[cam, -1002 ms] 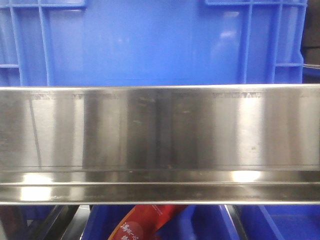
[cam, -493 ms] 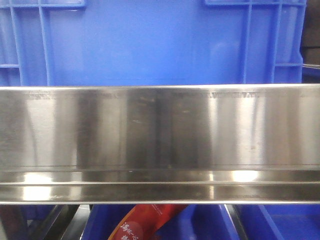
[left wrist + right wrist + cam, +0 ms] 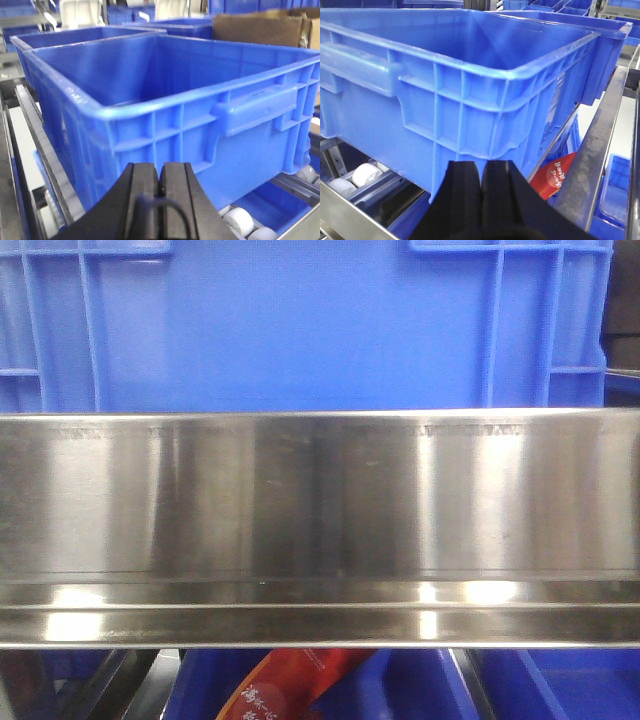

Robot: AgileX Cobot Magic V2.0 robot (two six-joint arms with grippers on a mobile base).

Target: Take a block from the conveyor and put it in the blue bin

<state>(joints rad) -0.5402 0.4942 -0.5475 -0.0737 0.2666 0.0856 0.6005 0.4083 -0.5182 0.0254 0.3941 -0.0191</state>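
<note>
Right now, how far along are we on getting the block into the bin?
Nothing looks done: no block shows in any view. In hand, nothing: the left gripper and right gripper are both shut with no block between the fingers, each facing the side of the blue bin. What shows of the bin's inside holds nothing. Left: find the block, grab it, carry it over the rim and drop it.

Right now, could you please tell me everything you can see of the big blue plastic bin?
The big blue plastic bin is an open-topped rectangular crate with a rolled rim, ribbed outer walls and a moulded handle on its end wall. It stands upright; no contents show. White rollers show below its end, behind the steel rail.
</note>
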